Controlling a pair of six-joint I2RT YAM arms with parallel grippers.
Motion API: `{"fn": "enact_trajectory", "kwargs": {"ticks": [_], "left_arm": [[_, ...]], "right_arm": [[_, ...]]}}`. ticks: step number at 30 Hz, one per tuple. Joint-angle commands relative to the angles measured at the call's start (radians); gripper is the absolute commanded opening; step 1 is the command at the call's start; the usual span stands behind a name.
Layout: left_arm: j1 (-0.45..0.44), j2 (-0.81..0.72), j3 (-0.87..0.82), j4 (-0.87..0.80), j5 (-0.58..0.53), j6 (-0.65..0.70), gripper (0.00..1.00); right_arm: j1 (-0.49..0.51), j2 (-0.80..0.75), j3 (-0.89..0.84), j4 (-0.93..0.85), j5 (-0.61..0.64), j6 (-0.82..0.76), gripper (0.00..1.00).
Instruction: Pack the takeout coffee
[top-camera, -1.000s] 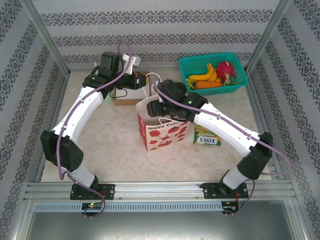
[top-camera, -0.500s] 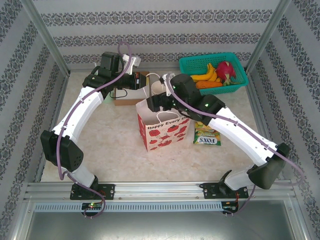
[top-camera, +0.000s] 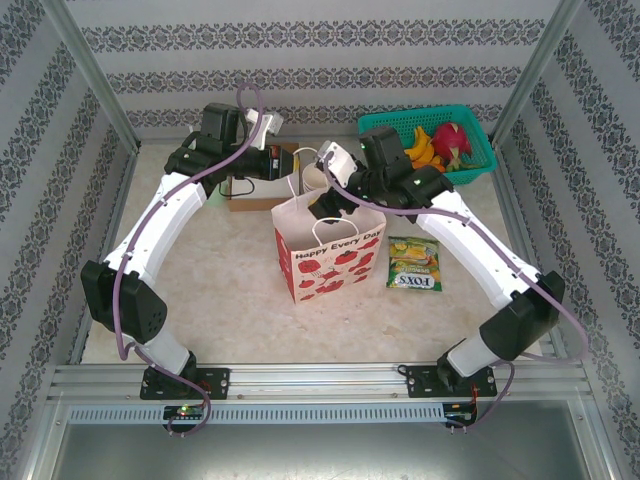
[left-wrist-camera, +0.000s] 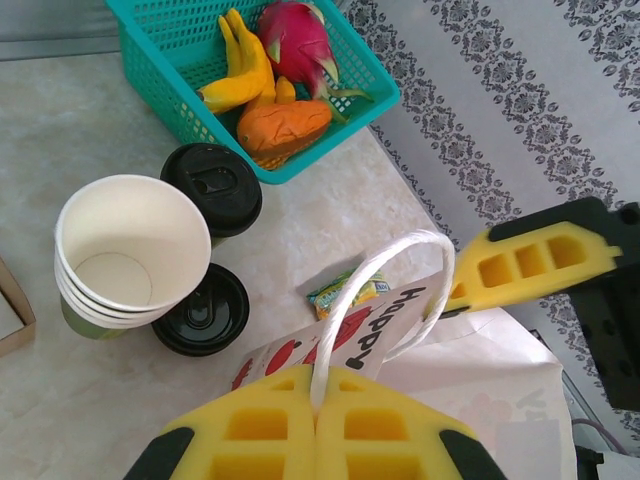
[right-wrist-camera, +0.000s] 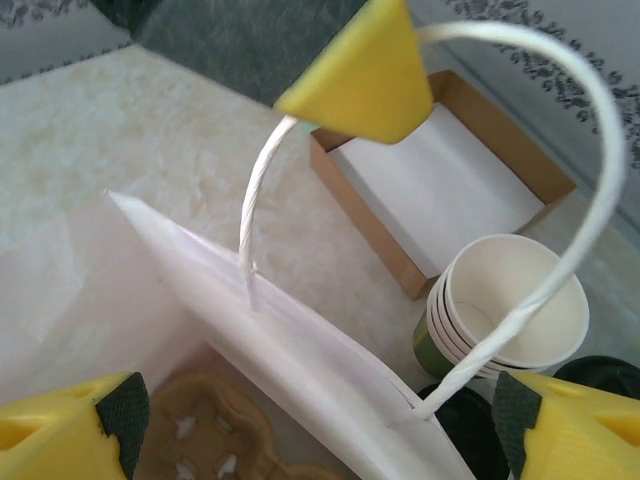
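My left gripper (left-wrist-camera: 318, 400) has its jaws pinched tight on the white cord handle (left-wrist-camera: 415, 238) of the paper bag, bottom ctr of the left wrist view, w/ the loop arching up and to the right from the pads. My right gripper (right-wrist-camera: 310, 425) has its jaws spread wide, pads in the two bottom corners of the right wrist view. Only the bag's open mouth lies btwn them, so no grip on anything.

Biggest first. The pale marbled table (top-camera: 230, 270) takes the middle of the top view. At ctr frame the bag (top-camera: 330, 262) stands upright, white w/ red fruit print and "Happy Every" lettering. Inside it, bottom left of the right wrist view, lies a tan moulded tray (right-wrist-camera: 215, 440). Upper right of the top view is a teal basket (top-camera: 445, 110) w/ bananas, a pink dragon fruit and an orange fruit. A shallow brown cardboard box (right-wrist-camera: 440, 180), white inside, sits upper right in the right wrist view. Right of the bag in the top view, a green snack packet (top-camera: 414, 268) lies flat.

Smaller things: a stack of lidless cups (left-wrist-camera: 130, 245), cream inside, is left of ctr in the left wrist view. The takeout coffee (left-wrist-camera: 212, 185), black lid on, stands on the table just beside the stack, btwn it and the basket, outside the bag. A loose black lid lies just below the stack's right side.
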Motion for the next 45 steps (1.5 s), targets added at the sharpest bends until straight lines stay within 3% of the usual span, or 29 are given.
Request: {"fn": "enact_trajectory", "kwargs": {"ticks": [1,11,24,34,41,45], "left_arm": [[0.006,0.008,0.035,-0.02,0.023,0.023,0.0],[0.006,0.003,0.023,0.012,0.018,0.001,0.0],[0.004,0.006,0.033,0.006,0.031,-0.011,0.0],[0.005,0.007,0.036,0.005,0.04,-0.016,0.0],[0.006,0.007,0.063,-0.025,0.066,0.013,0.0],[0.005,0.002,0.066,-0.017,0.108,0.011,0.0]], "right_arm": [[-0.027,0.037,0.081,-0.11,-0.105,-0.203,0.88],[-0.106,0.252,0.379,-0.457,-0.25,-0.374,0.82],[-0.12,0.395,0.454,-0.517,-0.298,-0.445,0.76],[-0.124,0.414,0.465,-0.515,-0.323,-0.472,0.55],[-0.124,0.399,0.459,-0.499,-0.315,-0.428,0.36],[-0.123,0.392,0.456,-0.48,-0.293,-0.374,0.19]]}}
